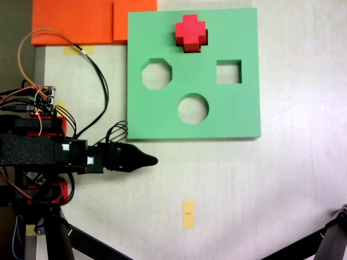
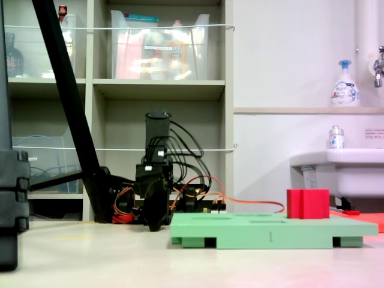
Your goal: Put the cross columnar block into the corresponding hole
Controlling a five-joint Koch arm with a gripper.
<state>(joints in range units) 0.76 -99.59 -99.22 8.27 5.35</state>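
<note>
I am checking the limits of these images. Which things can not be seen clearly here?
- Gripper: from above the jaws overlap, so open or shut is unclear; from the low view the arm faces the camera.
- Plus-shaped hole: the red cross block sits over that spot on the green board, hiding it.

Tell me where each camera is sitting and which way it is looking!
A fixed view: up above, looking straight down at the table; the arm lies at the left, its gripper pointing right, below the green foam board.
A fixed view: low at table height, looking sideways toward shelves and a sink; the folded arm stands behind the board.
Both fixed views share the board and the red cross block standing on it.
</note>
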